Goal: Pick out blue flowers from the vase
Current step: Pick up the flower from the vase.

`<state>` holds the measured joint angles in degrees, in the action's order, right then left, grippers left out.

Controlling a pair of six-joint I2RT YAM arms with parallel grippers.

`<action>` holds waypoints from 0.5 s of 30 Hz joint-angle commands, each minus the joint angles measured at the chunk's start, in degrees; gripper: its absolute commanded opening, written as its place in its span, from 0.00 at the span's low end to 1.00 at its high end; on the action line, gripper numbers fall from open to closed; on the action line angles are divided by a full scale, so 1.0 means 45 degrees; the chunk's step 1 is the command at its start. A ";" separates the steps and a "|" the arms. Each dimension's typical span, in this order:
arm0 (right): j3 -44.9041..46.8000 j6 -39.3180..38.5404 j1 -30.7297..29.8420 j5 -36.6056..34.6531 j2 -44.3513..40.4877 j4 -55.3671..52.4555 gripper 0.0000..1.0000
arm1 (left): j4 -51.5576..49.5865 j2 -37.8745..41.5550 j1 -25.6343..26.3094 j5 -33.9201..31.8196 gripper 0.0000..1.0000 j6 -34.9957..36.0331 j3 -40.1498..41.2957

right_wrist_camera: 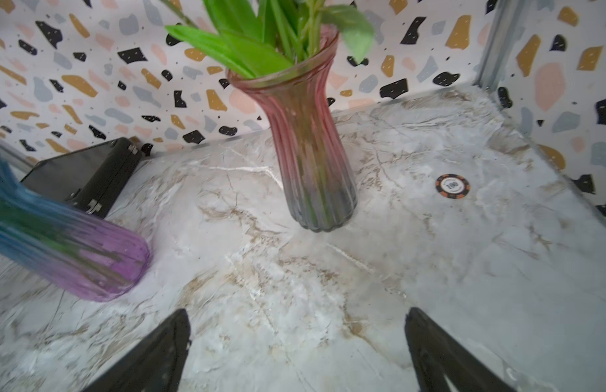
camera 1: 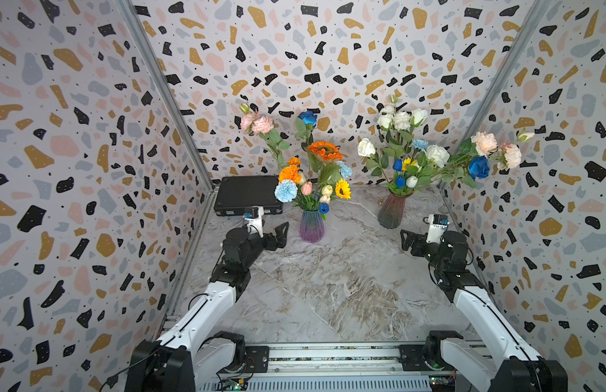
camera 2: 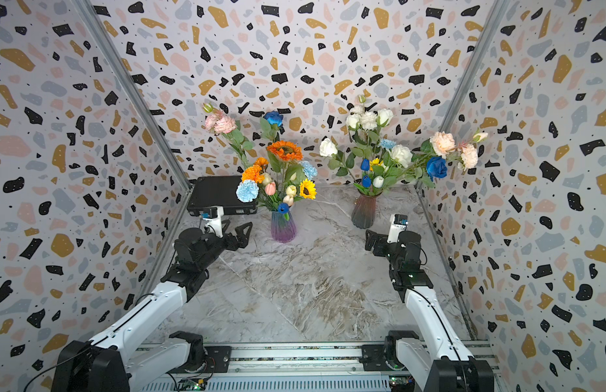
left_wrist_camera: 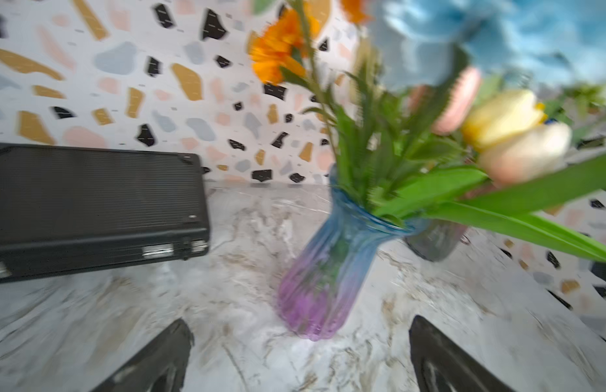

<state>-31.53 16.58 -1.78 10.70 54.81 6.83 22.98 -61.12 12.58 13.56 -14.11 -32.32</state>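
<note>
Two vases stand on the marble table. The blue-purple vase (camera 1: 311, 228) (left_wrist_camera: 323, 271) holds a deep blue rose (camera 1: 308, 117), a pale blue carnation (camera 1: 285, 190) and a dark blue tulip bud (camera 1: 323, 207) among orange and yellow flowers. The pink-grey vase (camera 1: 393, 211) (right_wrist_camera: 311, 152) holds a blue rose (camera 1: 479, 167), blue tulip buds (camera 1: 397, 164) and a small pale blue carnation (camera 1: 419, 144) among white roses. My left gripper (camera 1: 279, 236) (left_wrist_camera: 299, 325) is open and empty, just left of the blue-purple vase. My right gripper (camera 1: 404, 239) (right_wrist_camera: 297, 314) is open and empty, near the pink-grey vase's base.
A black case (camera 1: 247, 195) lies in the back left corner behind my left gripper. A small orange and black chip (right_wrist_camera: 452, 186) lies on the table beside the pink-grey vase. Patterned walls close in the left, back and right; a metal rail (camera 1: 328, 356) runs along the front.
</note>
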 commanded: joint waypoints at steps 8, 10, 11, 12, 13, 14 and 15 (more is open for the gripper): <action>-0.2076 -0.1242 -0.4276 0.0047 0.0915 -0.1489 0.91 | 0.2007 -0.3374 0.1615 -0.0533 0.99 0.1465 -0.0895; -0.2300 -0.1249 -0.4744 -0.0081 0.0979 -0.1259 0.90 | 0.2786 -0.3954 0.1711 -0.0667 0.99 0.1528 -0.0934; -0.2433 -0.1298 -0.5000 -0.0138 0.1030 -0.1154 0.89 | 0.3264 -0.4261 0.1770 -0.0689 0.99 0.1568 -0.0942; -0.2645 -0.1414 -0.5281 -0.0231 0.1126 -0.1109 0.88 | 0.3825 -0.4618 0.1827 -0.0727 0.99 0.1573 -0.0943; -0.2843 -0.1511 -0.5524 -0.0324 0.1245 -0.1125 0.88 | 0.4297 -0.4910 0.1869 -0.0729 0.99 0.1565 -0.0943; -0.3095 -0.1700 -0.5816 -0.0462 0.1413 -0.1209 0.88 | 0.4893 -0.5244 0.1902 -0.0697 0.99 0.1527 -0.0934; -0.3326 -0.1823 -0.6061 -0.0600 0.1589 -0.1271 0.88 | 0.5403 -0.5521 0.1942 -0.0623 0.99 0.1466 -0.0942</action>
<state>-42.65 10.85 -26.50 10.20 60.93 1.43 35.62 -83.70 20.78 11.29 -8.27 -35.22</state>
